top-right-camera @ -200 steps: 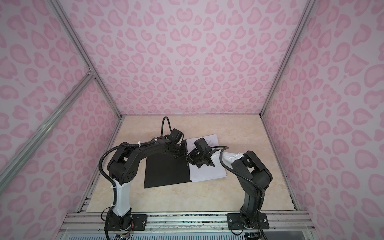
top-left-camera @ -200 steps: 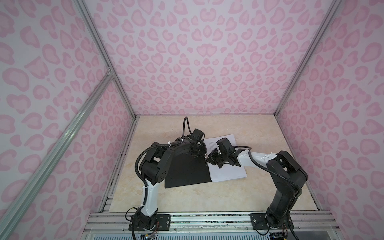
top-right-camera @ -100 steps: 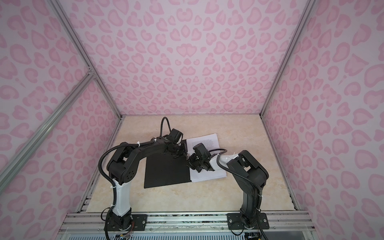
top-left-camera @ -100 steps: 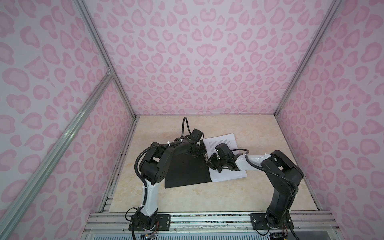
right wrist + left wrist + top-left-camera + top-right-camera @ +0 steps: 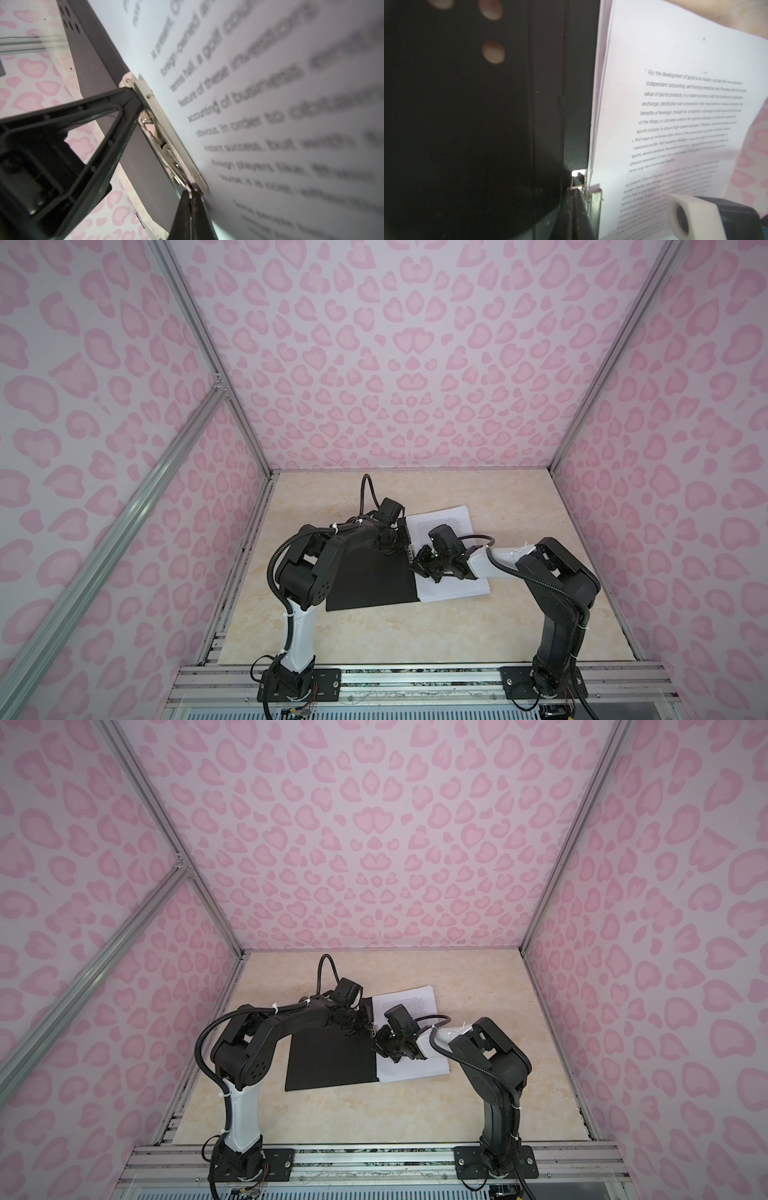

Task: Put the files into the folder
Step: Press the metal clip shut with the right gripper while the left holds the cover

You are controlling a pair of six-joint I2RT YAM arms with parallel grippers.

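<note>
The folder point(image 5: 370, 580) point(image 5: 328, 1060) lies open on the table, black inside facing up. The files point(image 5: 449, 522) point(image 5: 411, 1002), white sheets with black text, lie stacked on its right half. A metal spine clip point(image 5: 166, 133) point(image 5: 579, 182) runs along the sheets' inner edge. My left gripper point(image 5: 409, 549) point(image 5: 368, 1027) point(image 5: 579, 207) is shut, its tip against the far end of the clip. My right gripper point(image 5: 417, 566) point(image 5: 379, 1046) point(image 5: 191, 207) is shut too, its tip touching the clip's near end. In the right wrist view the left gripper's fingers point(image 5: 104, 124) reach the clip's other end.
The beige table point(image 5: 415, 635) is walled in by pink patterned panels at the back and both sides. An aluminium rail point(image 5: 415, 680) with both arm bases runs along the front. Part of the right arm point(image 5: 691, 216) hangs over the sheets in the left wrist view.
My right gripper has come down a little at the spine clip. The left arm, folder and files have shifted slightly left.
</note>
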